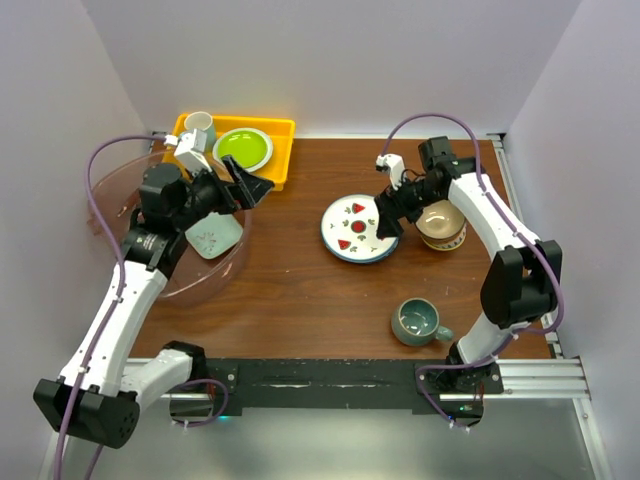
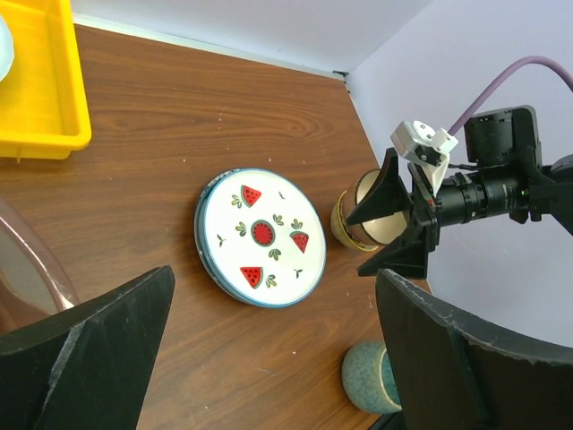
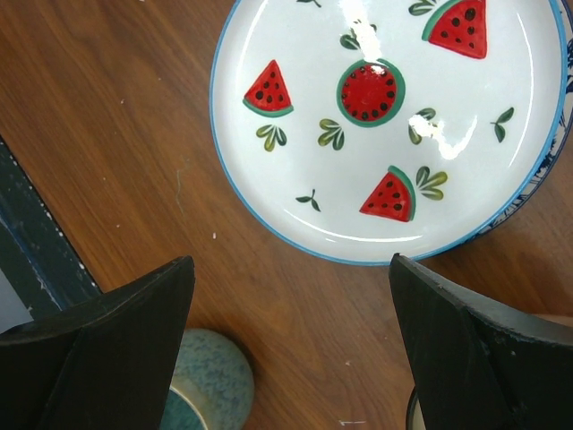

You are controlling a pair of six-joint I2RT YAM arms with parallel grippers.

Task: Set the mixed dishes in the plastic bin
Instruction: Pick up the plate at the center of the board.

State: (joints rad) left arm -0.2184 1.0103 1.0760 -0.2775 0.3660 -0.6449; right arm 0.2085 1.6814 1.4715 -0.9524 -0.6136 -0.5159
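A watermelon-patterned plate lies mid-table on top of a blue-patterned plate whose rim peeks out beneath it. My right gripper hovers open at the stack's right edge, holding nothing. A cream-tan bowl stands just right of it. The teal mug sits nearer the front. The pinkish plastic bin at left holds a pale green tray. My left gripper hangs open and empty over the bin's right rim.
A yellow tray at the back left carries a white mug and a lime-green plate. White walls close in on three sides. A black rail runs along the near edge.
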